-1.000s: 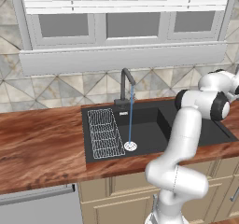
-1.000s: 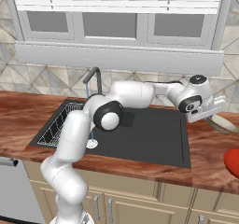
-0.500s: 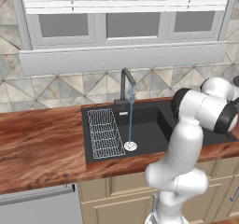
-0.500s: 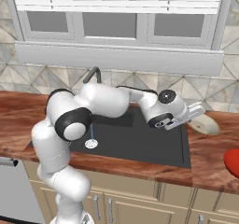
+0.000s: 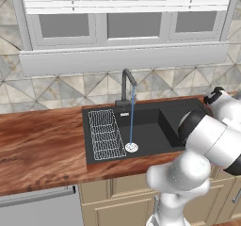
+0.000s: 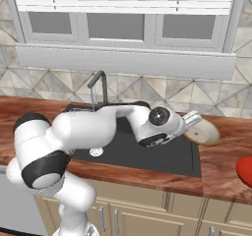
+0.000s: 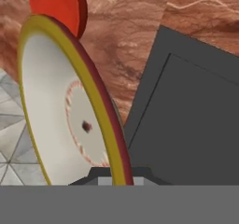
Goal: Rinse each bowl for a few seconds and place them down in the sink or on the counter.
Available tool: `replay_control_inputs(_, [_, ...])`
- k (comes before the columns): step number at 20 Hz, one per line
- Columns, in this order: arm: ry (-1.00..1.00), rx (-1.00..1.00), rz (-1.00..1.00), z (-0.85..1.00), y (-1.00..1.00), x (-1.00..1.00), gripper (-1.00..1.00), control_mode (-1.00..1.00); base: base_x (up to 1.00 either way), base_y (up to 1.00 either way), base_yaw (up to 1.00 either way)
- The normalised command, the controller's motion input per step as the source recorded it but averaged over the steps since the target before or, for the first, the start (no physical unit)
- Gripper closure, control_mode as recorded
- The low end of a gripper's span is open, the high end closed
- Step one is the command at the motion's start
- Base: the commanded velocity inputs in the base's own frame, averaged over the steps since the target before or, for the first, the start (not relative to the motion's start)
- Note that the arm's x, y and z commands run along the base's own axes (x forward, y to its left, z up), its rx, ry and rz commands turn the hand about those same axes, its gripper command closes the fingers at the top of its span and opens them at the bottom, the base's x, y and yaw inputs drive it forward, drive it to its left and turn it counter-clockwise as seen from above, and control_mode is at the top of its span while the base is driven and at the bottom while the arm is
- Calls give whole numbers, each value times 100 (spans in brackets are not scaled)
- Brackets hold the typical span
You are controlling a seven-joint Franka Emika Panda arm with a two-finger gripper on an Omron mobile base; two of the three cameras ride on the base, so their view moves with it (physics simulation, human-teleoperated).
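- My gripper (image 6: 193, 120) pinches the cream bowl (image 6: 203, 132) by its rim, now carried to the sink's (image 6: 189, 154) right edge.
- The red bowl (image 6: 244, 171) sits unmoved on the counter (image 6: 224, 178), front right.

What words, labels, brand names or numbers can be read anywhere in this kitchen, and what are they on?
There is no readable text here.
The cream bowl held in the tool carries only a speckled ring pattern and a dark centre dot, no lettering.
The red bowl, faucet, sink and counter are all plain.
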Motion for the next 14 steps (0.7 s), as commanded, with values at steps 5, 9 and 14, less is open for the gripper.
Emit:
replay_control_inputs(5, [1, -2, 18, 66, 24, -35, 100, -100, 0, 0, 0])
replay_control_inputs(9, [8, -6, 9, 64, 34, -19, 100, -100, 0, 0, 0])
replay_control_inputs(14, [11, -4, 12, 28, 36, -11, 100, -100, 0, 0, 0])
